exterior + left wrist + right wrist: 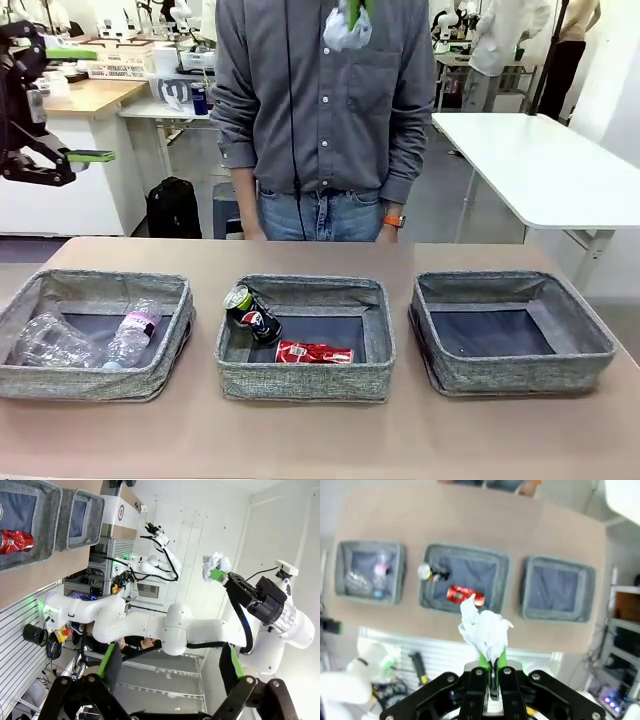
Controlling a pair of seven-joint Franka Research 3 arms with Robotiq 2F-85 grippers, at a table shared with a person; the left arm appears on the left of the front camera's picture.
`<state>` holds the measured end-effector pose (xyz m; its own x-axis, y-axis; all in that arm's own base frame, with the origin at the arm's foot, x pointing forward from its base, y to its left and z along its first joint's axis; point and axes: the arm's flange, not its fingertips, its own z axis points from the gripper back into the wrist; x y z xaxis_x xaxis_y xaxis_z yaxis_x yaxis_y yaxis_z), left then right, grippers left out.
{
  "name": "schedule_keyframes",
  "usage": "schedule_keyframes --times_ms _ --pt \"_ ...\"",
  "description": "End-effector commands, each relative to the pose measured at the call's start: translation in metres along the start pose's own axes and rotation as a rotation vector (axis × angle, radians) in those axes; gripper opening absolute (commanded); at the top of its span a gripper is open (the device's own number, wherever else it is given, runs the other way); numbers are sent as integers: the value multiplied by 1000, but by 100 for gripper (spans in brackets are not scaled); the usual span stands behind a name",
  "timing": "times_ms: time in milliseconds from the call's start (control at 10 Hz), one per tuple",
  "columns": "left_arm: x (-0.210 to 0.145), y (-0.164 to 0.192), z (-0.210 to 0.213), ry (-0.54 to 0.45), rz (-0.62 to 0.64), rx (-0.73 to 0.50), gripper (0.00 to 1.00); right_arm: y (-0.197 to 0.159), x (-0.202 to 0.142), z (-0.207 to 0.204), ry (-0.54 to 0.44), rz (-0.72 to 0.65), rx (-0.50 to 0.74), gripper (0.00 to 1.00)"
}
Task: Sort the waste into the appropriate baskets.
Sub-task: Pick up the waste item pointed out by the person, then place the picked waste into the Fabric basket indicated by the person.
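The right gripper [352, 12] is cut by the top edge in the front view; its fingers are clenched on the crumpled paper ball [485, 630], held high above the table [320, 440]; the left gripper [85, 105] hangs with fingers spread, grasping nothing. The left basket [95, 385] contains clear crushed bottles [85, 340]; the middle basket [305, 380] contains the red can [313, 352] and the dark can [252, 312] leaning at its left wall; the right basket [515, 375] shows its dark bottom.

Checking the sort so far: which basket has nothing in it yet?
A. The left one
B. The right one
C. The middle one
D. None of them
B: the right basket shows only its dark bottom, while bottles lie in the left one and the red can in the middle one.
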<state>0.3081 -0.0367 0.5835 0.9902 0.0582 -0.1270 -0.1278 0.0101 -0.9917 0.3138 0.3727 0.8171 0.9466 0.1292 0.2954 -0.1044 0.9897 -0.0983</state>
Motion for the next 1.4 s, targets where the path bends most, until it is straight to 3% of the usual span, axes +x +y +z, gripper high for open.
schedule_keyframes --times_ms 0,1300 --pt "-2 -2 2 9 1 3 100 10 9 5 3 -34 -2 4" --pt "-2 -2 2 9 1 3 100 0 0 0 0 0 0 4"
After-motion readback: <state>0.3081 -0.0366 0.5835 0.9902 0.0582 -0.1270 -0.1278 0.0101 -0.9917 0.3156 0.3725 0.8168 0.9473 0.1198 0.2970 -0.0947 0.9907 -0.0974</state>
